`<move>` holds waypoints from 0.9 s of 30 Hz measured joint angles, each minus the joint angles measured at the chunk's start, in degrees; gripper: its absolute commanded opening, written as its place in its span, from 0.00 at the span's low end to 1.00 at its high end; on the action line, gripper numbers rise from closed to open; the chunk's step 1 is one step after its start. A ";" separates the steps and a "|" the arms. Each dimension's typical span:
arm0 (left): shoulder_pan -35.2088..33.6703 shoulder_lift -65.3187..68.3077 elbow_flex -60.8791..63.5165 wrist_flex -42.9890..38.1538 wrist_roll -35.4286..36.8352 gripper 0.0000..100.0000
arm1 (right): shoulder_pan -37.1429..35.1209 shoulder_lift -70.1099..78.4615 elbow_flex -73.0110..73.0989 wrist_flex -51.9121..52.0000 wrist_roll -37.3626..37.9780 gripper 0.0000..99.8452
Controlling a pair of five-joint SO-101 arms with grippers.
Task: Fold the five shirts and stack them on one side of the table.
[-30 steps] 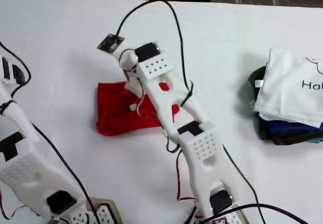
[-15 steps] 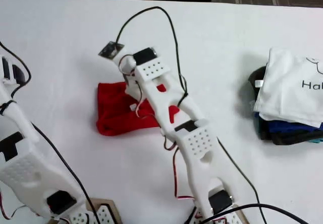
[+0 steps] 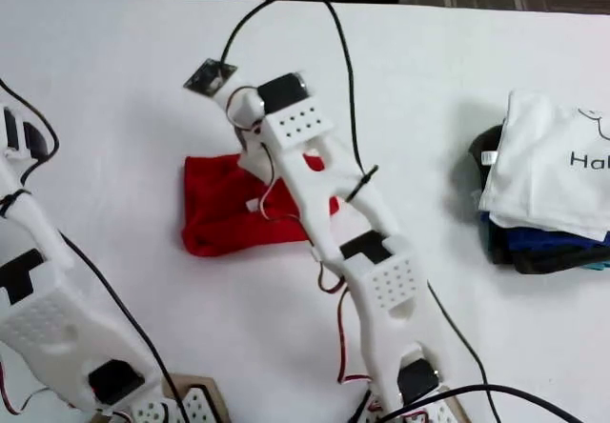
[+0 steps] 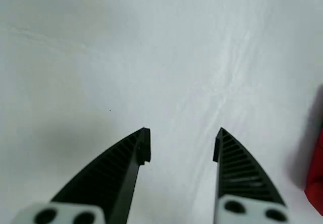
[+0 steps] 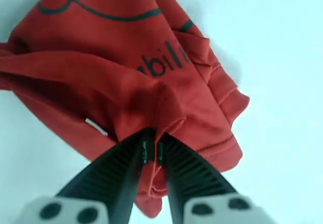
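Note:
A crumpled red shirt (image 3: 229, 209) lies on the white table (image 3: 124, 109), left of centre. My right gripper (image 5: 151, 151) is shut on a pinched fold of the red shirt (image 5: 121, 72); in the high view that arm (image 3: 324, 194) stretches over the shirt's far right part. A stack of folded shirts (image 3: 548, 180), white on top with blue and dark ones beneath, sits at the table's right edge. My left gripper (image 4: 181, 146) is open above bare table, with a sliver of the red shirt (image 4: 317, 173) off to one side. The left arm (image 3: 48, 299) stands at the near left.
Black cables (image 3: 334, 51) loop from the right arm over the table's far middle. A small dark camera board (image 3: 209, 78) sticks out beyond the right wrist. Arm bases (image 3: 181, 404) sit at the near edge. Bare table lies between the red shirt and the stack.
The right arm's wrist has shifted slightly to the right and back over the red shirt, still holding the fold. The left arm has not moved.

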 measured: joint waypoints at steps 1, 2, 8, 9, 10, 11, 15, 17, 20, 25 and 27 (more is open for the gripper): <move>0.00 0.00 0.00 0.00 0.00 0.23 | 0.00 -0.79 1.49 0.00 0.00 0.02; 0.00 0.00 0.00 0.00 0.00 0.23 | -0.09 -2.02 3.25 0.00 0.00 0.02; 0.00 0.00 0.00 0.00 0.00 0.23 | -0.09 -14.07 18.99 -1.05 0.00 0.02; 0.00 0.00 0.00 0.00 0.00 0.23 | -0.09 -16.53 21.98 -1.93 0.00 0.02; 0.00 0.00 0.00 0.00 0.00 0.23 | -0.09 -18.90 25.58 -3.34 0.00 0.02; 0.00 0.00 0.00 0.00 0.00 0.23 | -0.09 -21.27 29.27 -4.75 0.00 0.02; 0.00 0.00 0.00 0.00 0.00 0.23 | -0.09 -29.80 45.27 -13.01 0.00 0.02; 0.00 0.00 0.00 0.00 0.00 0.23 | -0.09 -33.85 52.57 -16.53 0.00 0.02; 0.00 0.00 0.00 0.00 0.00 0.23 | -0.09 -39.91 61.10 -19.16 0.18 0.02; 0.00 0.00 0.00 0.00 0.00 0.23 | -0.09 -48.97 69.71 -20.31 3.25 0.03; 0.00 0.00 0.00 0.00 0.00 0.23 | -0.09 -52.31 70.59 -20.31 3.87 0.08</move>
